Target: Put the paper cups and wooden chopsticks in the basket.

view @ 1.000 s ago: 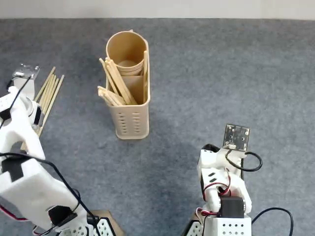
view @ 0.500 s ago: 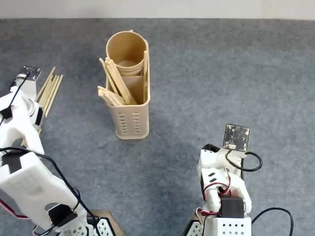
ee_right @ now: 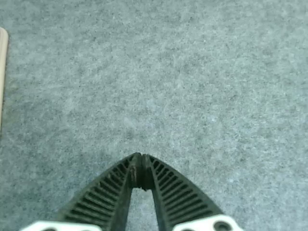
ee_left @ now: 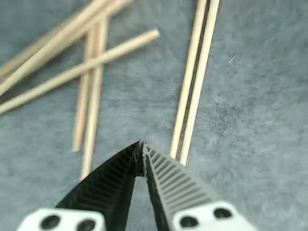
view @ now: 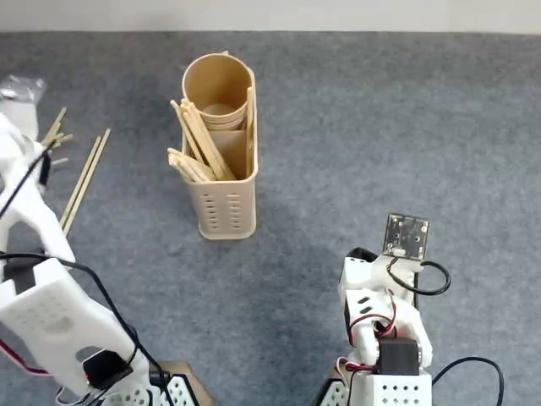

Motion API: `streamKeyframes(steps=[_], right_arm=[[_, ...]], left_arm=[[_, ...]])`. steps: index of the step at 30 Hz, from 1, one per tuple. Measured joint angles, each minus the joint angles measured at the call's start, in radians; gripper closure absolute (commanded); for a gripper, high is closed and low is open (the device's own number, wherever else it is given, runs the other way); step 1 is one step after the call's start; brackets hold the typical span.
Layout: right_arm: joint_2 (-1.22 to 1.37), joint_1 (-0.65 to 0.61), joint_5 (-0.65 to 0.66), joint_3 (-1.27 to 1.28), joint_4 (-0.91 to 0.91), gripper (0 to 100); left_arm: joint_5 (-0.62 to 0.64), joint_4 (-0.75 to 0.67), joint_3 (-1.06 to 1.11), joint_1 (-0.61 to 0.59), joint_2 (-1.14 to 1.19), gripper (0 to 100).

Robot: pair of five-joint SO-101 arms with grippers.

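Several pale wooden chopsticks (ee_left: 96, 61) scattered loose on grey carpet (ee_left: 250, 120); left hand (ee_left: 141, 145) closed, empty; right hand (ee_right: 138, 159) likewise.

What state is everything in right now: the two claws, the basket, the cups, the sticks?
left gripper: shut, empty.
right gripper: shut, empty.
basket: upright, partly filled.
paper cups: stacked, upright in the basket.
chopsticks in basket: leaning inside, next to the cups.
loose chopsticks: lying on the carpet, some crossed.
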Motion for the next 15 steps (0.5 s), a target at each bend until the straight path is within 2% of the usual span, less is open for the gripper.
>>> streamKeyframes(steps=[4,11,15], right_arm=[[0.0,0.0,0.0,0.0,0.0,99.4],[0.0,0.0,0.0,0.0,0.0,99.4],[0.0,0.0,0.0,0.0,0.0,99.4]], left_arm=[[0.034,0.104,-0.123,0.017,0.0,88],[-0.012,0.124,-0.026,0.068,0.112,89],[0.015,0.114,-0.018,0.075,0.212,85]])
